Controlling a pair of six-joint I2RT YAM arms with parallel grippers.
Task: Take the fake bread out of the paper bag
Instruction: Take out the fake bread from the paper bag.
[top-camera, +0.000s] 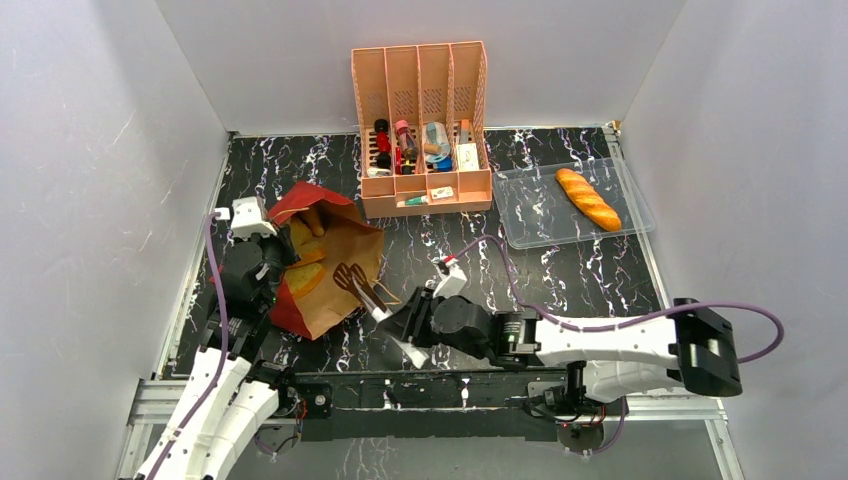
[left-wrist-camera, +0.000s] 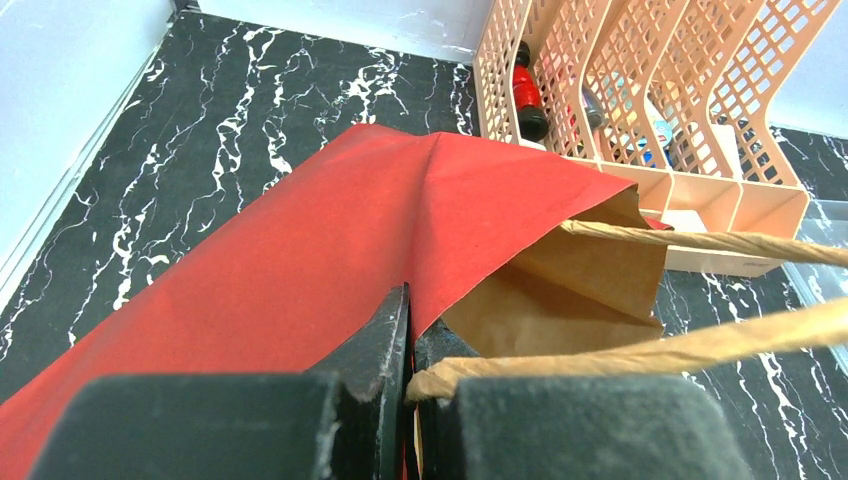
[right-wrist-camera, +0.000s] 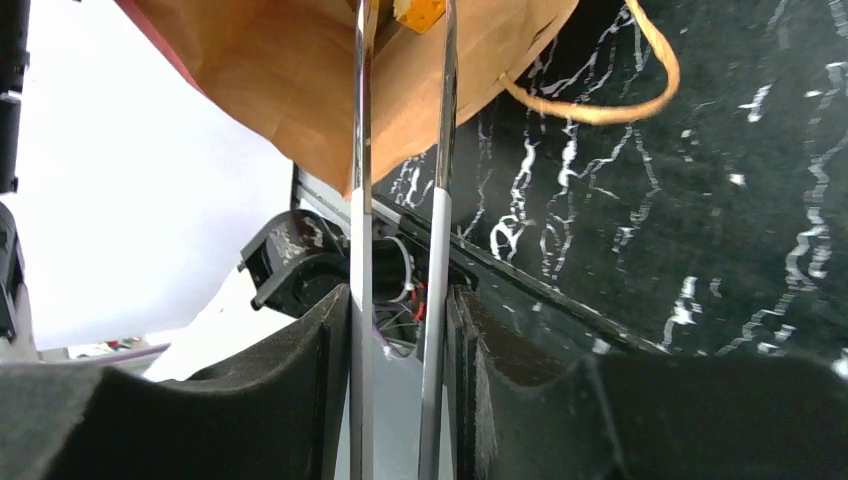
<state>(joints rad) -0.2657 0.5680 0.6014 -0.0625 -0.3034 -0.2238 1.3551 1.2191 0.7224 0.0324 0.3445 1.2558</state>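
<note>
The paper bag (top-camera: 335, 270) lies on its side at the left, brown with a red part (left-wrist-camera: 300, 240), mouth toward the right arm. Golden pieces of fake bread (top-camera: 304, 277) show inside the mouth. My left gripper (left-wrist-camera: 410, 365) is shut on the bag's rim by a twine handle (left-wrist-camera: 700, 242). My right gripper (right-wrist-camera: 400, 320) holds metal tongs (right-wrist-camera: 362, 180) that reach to the bag. An orange bit of bread (right-wrist-camera: 420, 12) sits between the tong tips at the frame's top edge. A golden baguette (top-camera: 588, 198) lies in the clear tray (top-camera: 530, 215).
A pink slotted organizer (top-camera: 425, 190) with small bottles and boxes stands at the back centre, next to the tray. White walls close the black marble table (top-camera: 560, 280) on three sides. The bag's loop handle (right-wrist-camera: 610, 105) lies on the table.
</note>
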